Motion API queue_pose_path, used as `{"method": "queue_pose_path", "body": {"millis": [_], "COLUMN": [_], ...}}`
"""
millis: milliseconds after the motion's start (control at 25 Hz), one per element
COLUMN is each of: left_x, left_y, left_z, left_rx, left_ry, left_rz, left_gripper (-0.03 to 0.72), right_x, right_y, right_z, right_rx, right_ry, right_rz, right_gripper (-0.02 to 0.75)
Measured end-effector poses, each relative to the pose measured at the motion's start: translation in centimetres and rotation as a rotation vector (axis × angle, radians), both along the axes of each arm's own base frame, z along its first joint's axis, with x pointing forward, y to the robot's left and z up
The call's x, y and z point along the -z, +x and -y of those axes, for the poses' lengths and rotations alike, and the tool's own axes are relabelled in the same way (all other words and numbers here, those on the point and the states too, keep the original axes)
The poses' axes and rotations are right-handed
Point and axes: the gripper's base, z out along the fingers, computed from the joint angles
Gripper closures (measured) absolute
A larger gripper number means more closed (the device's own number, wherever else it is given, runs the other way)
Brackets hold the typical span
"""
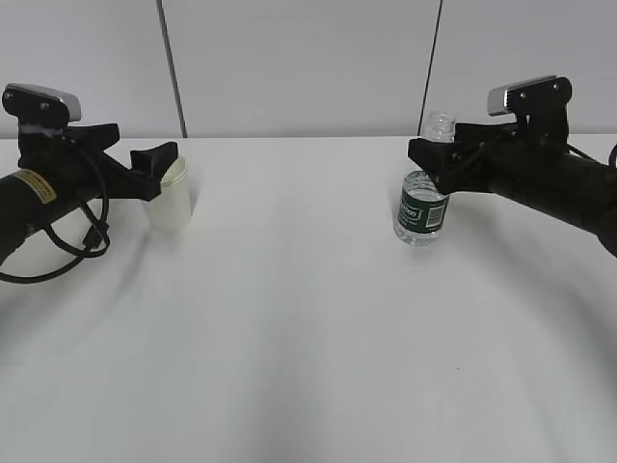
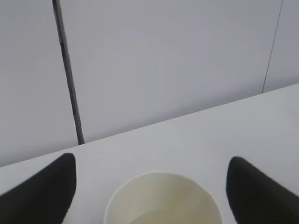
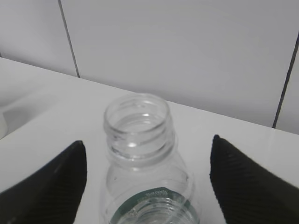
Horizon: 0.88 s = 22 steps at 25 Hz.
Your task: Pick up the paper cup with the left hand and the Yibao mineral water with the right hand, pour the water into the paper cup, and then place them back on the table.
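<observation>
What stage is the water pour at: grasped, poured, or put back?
Done: cannot tell. The paper cup and the Yibao mineral water both stand upright on the table, and neither water level is readable.
In hand: nothing gripped. The left end effector straddles the cup and the right end effector straddles the bottle, both open with gaps.
Left: if unpoured, grasp, lift, pour, set down.

One paper cup (image 1: 170, 196) on the left of the table (image 1: 308, 328), and one Yibao mineral water (image 1: 423, 198) bottle on the right, open-necked. Two black arms are in shot: the left hand (image 1: 154, 162) by the cup, the right hand (image 1: 431, 152) at the bottle. One table under it all.
</observation>
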Motion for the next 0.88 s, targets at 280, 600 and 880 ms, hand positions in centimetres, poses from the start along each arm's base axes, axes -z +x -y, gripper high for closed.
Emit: {"method": "queue_pose_path", "body": {"millis": [280, 600, 880], "left_x": [0.0, -0.6, -1.8], "left_y": [-0.1, -0.1, -0.2], "left_z": [0.1, 0.1, 0.0], "left_rx": [0.010, 0.011, 0.007], "left_ry": [-0.005, -0.009, -0.002], "left_rz": [-0.008, 0.001, 0.018], "left_gripper": [0.097, 0.097, 0.097], "right_x": [-1.6, -2.8, -3.8], "right_y": [-0.2, -0.4, -0.6], "right_z": [0.1, 0.1, 0.1], "right_rx": [0.005, 0.007, 0.015], "right_ry": [-0.007, -0.010, -0.014], "right_rz": [0.032, 0.059, 0.073], "right_gripper": [0.132, 0.132, 0.132]}}
